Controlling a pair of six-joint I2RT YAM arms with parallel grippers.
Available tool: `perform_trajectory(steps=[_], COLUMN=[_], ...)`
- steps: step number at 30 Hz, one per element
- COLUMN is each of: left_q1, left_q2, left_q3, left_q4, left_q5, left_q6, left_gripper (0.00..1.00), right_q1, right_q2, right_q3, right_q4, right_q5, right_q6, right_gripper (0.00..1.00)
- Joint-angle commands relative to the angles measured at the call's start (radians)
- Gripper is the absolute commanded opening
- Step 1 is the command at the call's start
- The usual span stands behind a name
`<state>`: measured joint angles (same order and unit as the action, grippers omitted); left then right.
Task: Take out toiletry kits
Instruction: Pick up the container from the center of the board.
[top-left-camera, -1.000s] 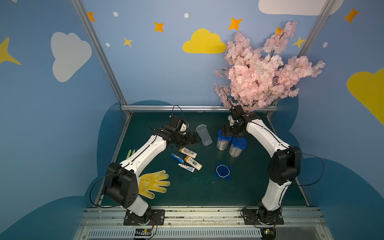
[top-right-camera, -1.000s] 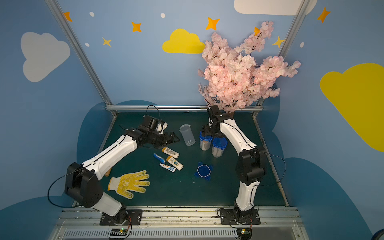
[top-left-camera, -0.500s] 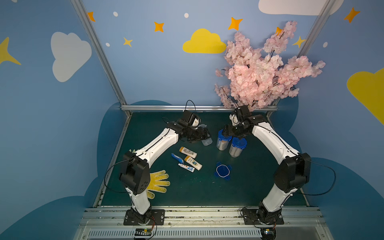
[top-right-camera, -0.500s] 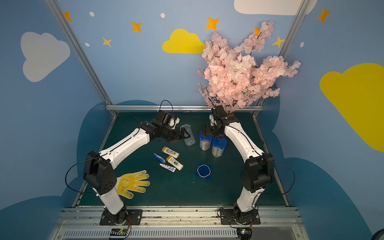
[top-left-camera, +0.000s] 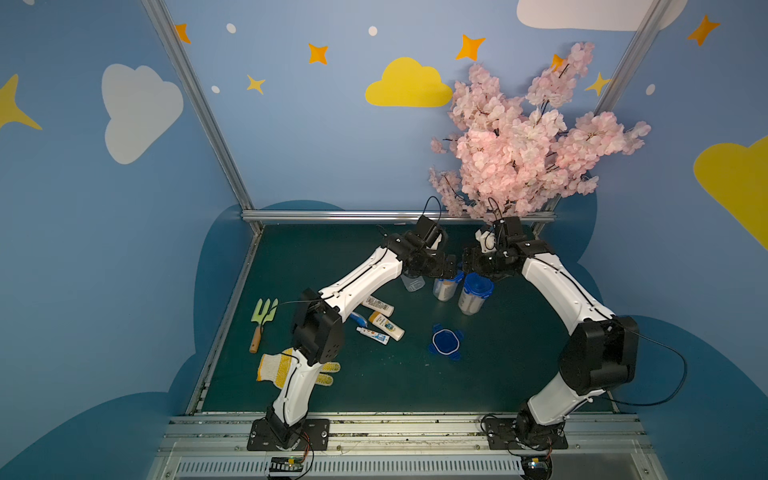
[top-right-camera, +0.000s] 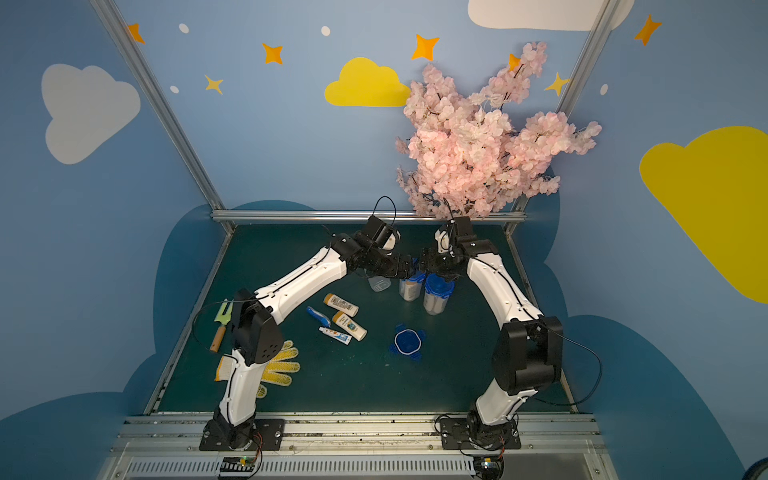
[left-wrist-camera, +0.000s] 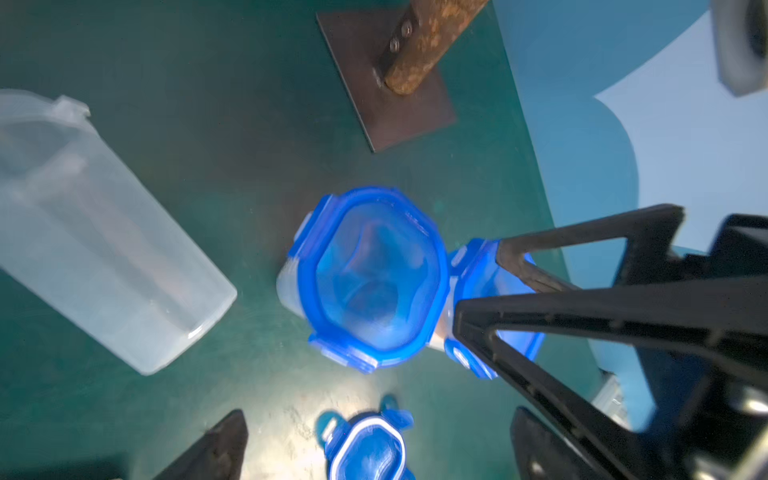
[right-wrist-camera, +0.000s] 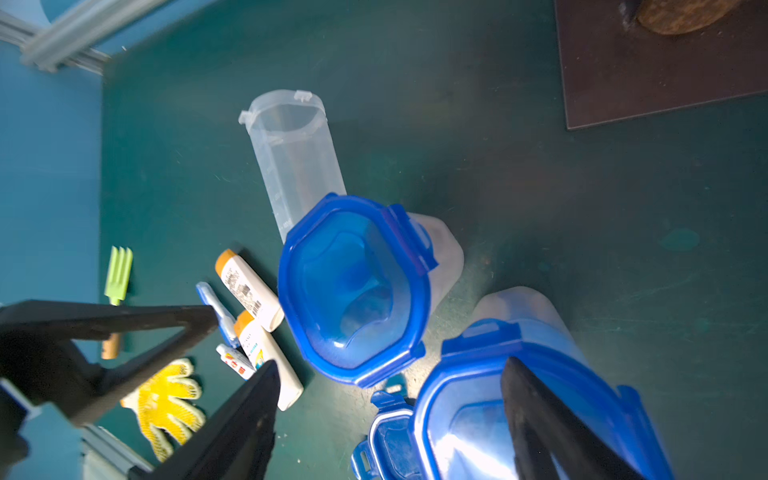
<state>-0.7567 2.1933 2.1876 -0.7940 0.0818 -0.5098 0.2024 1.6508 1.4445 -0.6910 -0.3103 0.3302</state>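
Two blue-lidded clear plastic jars (top-left-camera: 471, 297) held pale toiletries (top-left-camera: 442, 289), dimly seen; a third clear jar (right-wrist-camera: 291, 166) was empty. The left gripper (left-wrist-camera: 374, 440) and right gripper (right-wrist-camera: 388, 370) hung above them with jaws spread, holding nothing. A white-bottled toiletry kit (top-left-camera: 388, 326) lay loose on the mat, well apart from both.

Both arms arch inward, left hand (left-wrist-camera: 376, 432) and right hand (right-wrist-camera: 388, 374) spread.

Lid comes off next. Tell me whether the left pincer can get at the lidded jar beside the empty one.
Probably yes: left pincer hangs open just above that lidded jar, nothing between; right pincer crowds close alongside.
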Motion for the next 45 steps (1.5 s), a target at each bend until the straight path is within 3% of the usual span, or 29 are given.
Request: perform_trajectory(steps=[1, 5, 8, 18, 24, 37, 45], left_q1=[-0.044, -0.086, -0.101, -0.115, -0.117, -0.117, -0.117], left_q2=[0.088, 0.242, 0.298, 0.328, 0.370, 0.407, 0.399], left_q3=[0.190, 0.488, 0.576, 0.521, 0.521, 0.523, 0.523], left_q4=[-0.169, -0.325, -0.360, -0.271, -0.230, -0.185, -0.179], left_q5=[-0.169, -0.306, -0.351, -0.418, -0.383, -0.356, -0.355], left_q6=[0.093, 0.156, 0.175, 0.211, 0.213, 0.206, 0.212], left_gripper=[0.98, 0.99, 0.99, 0.99, 0.99, 0.99, 0.81], right_q1=[-0.026, -0.057, -0.083, -0.147, -0.167, -0.178, -0.180], right_q2=[-0.038, -0.096, -0.139, -0.246, -0.324, -0.438, -0.428], right_q3=[-0.031, -0.077, -0.120, -0.224, -0.305, -0.424, -0.423], right_q4=[0.055, 0.081, 0.099, 0.154, 0.221, 0.357, 0.344], right_q5=[-0.064, -0.057, -0.050, -0.074, -0.052, -0.058, -0.070], right_q6=[0.013, 0.019, 0.027, 0.065, 0.126, 0.107, 0.114], right_gripper=[0.82, 0.82, 0.83, 0.83, 0.84, 0.84, 0.84])
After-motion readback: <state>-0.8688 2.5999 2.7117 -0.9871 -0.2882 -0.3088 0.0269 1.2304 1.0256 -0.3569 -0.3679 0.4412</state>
